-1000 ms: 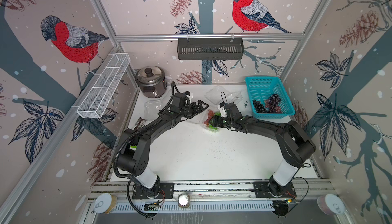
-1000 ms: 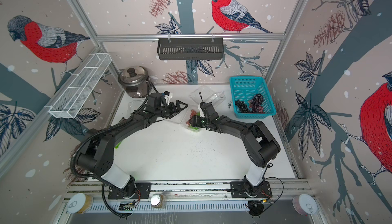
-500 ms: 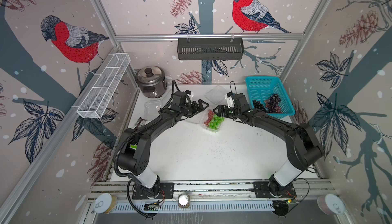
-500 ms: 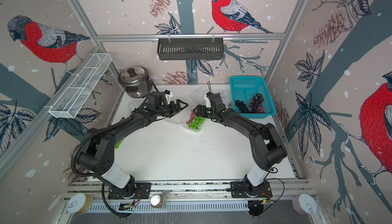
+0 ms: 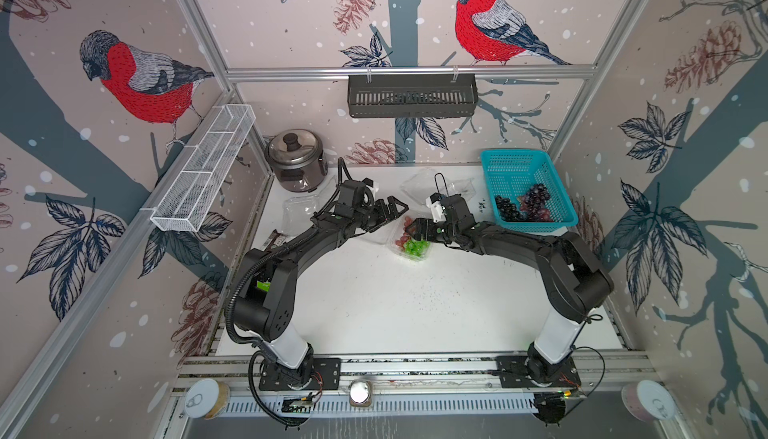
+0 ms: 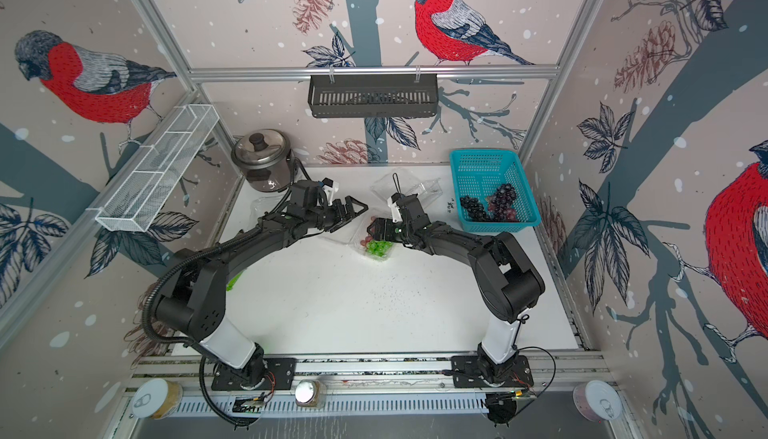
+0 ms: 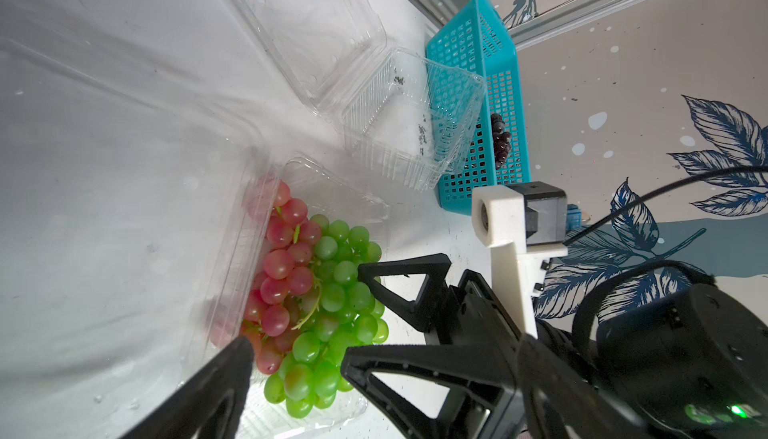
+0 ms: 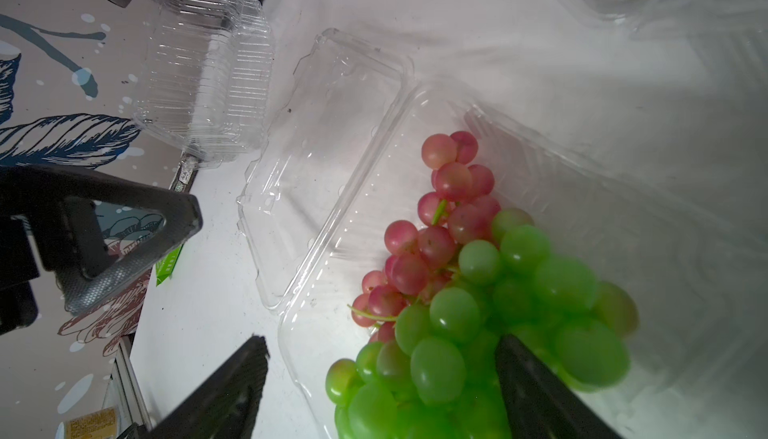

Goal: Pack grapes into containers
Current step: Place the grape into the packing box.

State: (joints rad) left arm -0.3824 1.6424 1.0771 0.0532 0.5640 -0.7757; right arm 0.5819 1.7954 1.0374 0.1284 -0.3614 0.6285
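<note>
Lying side by side in the open tray of the middle clamshell container (image 7: 365,204), the green grape bunch (image 5: 415,247) and the red grape bunch (image 7: 282,266) touch each other, the green one nearer the right hand (image 5: 412,228). That hand is released, its jaws spread wide at the tray's edge; in the right wrist view one finger (image 8: 536,395) lies against the green grapes without gripping them. The container's lid (image 8: 328,158) lies flat on the table toward the left hand (image 5: 395,212), which hangs just beside it, also released and empty. Behind, a second, empty clamshell (image 7: 407,125) stands just beside the turquoise basket (image 5: 515,166), which holds dark grape bunches (image 5: 523,206). A third clamshell (image 5: 299,212) lies near the table's left edge, in front of the steel rice cooker (image 5: 296,158). The front half of the white table (image 5: 395,304) carries only scattered dark specks, so there is room between the two arms. Aluminium posts and bullfinch-papered walls close the cell; a black rack (image 5: 411,96) hangs on the back rail and a white wire shelf (image 5: 203,166) on the left wall. A second ago the right hand sat low over the green bunch and hid most of it; now it still hides part of the bunch, and the left hand has barely moved.
</note>
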